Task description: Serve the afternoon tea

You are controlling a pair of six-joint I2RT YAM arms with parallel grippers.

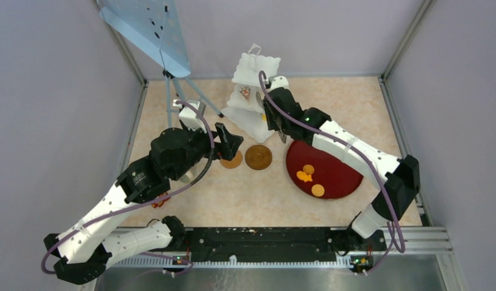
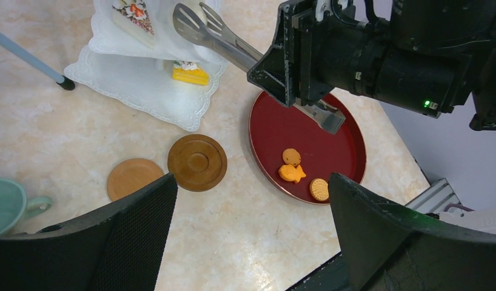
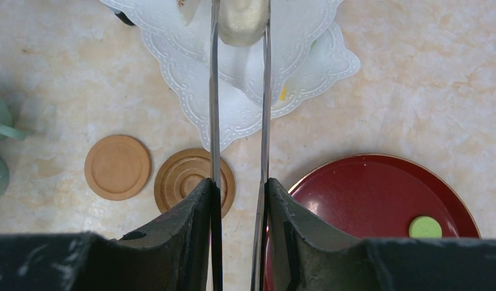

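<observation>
Left gripper (image 2: 251, 185) hangs wide open. An orange fish sweet (image 2: 291, 174) lies on the round dark-red tray (image 2: 345, 151). Right gripper (image 3: 239, 194) squeezes long metal tongs (image 2: 224, 42) — tips pinching a pale rounded sweet (image 3: 242, 21) on the white scalloped stand (image 3: 227, 115). Next, likely: set it down, steadily, on the stand and let it go.

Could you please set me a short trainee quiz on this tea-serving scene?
1. True or false: the left hand is shut.
2. What does the right hand hold? A) metal tongs B) a cup C) a biscuit
3. What colour is the tray under the orange fish?
Key: 1 false; 2 A; 3 dark red.
</observation>
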